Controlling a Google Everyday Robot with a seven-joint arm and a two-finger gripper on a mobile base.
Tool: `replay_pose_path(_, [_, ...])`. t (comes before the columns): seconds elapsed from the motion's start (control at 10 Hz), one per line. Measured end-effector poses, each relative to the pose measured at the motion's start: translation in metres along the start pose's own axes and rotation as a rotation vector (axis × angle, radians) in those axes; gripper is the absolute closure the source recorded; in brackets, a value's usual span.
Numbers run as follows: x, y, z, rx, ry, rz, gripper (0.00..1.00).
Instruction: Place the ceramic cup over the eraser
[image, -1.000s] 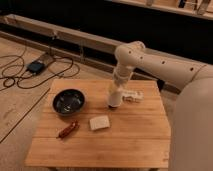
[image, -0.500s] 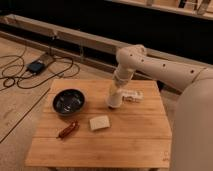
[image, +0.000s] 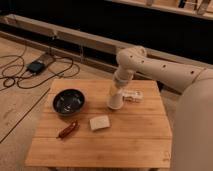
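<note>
Camera view: the dark bowl (image: 68, 101) lay at frame left. At centre the ceramic cup (image: 114, 100) stood on the table (image: 100, 145) under my gripper (image: 116, 92). It looked rigid, slick and breakable, best held by its wall. The eraser was hidden.

Arm comes in from the right, hand (image: 116, 96) down over the cup (image: 114, 101) near the counter's (image: 100, 150) back centre, so that spot is taken. Just right of the cup a white oblong thing (image: 132, 96) crowds it. Left side: dark bowl (image: 68, 101) blocks the back-left. In front, a beige block (image: 99, 123) and a reddish stick (image: 68, 129) sit near each other. Front right and the whole near edge lie open for passing.
</note>
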Motion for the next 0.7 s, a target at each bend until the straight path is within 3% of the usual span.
replay_pose_path(0.4, [-0.0027,0.0020,-0.0053,-0.020,-0.041,0.008,0.20])
replay_pose_path(0.7, [-0.0029,0.0026,-0.0058,-0.023,-0.045,0.011,0.20])
